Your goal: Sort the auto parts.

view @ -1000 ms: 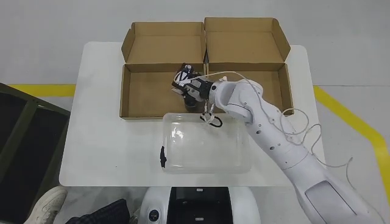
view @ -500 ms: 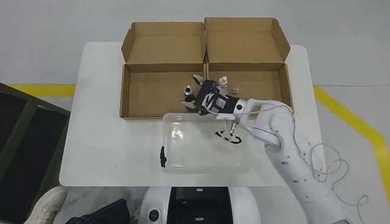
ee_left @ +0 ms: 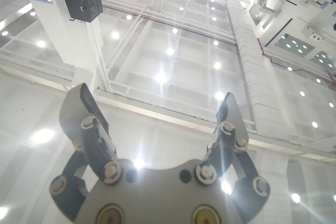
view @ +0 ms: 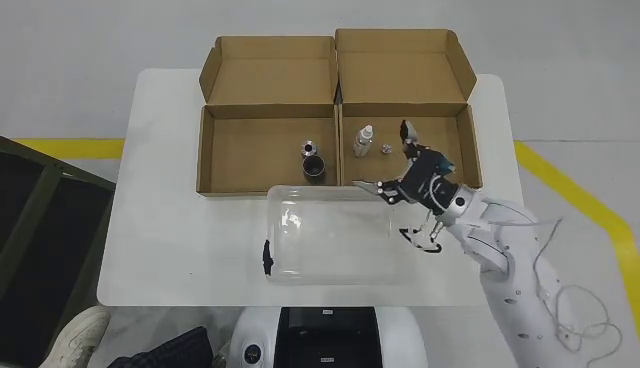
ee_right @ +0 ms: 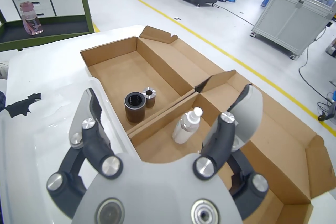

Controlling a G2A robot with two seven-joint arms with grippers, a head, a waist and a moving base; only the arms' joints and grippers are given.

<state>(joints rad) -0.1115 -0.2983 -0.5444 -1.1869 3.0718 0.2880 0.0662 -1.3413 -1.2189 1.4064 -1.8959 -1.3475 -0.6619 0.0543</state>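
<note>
Top view: risk is right gripper [view: 381, 155] clipping clear bin [view: 290, 200] rim or toppling upright white bottle [view: 364, 140] in right box [view: 447, 130] at table's [view: 165, 218] far edge; gripper hangs over box's near wall, fingers wide apart, empty; dark cylinder [view: 317, 167] in left box [view: 240, 153]; left gripper [ee_left: 157, 114] points ceilingward, fingers apart, empty.

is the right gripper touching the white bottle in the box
Apart. The right wrist view shows the right gripper open, the white bottle standing in the box beyond its fingers, bare cardboard visible on both sides.
</note>
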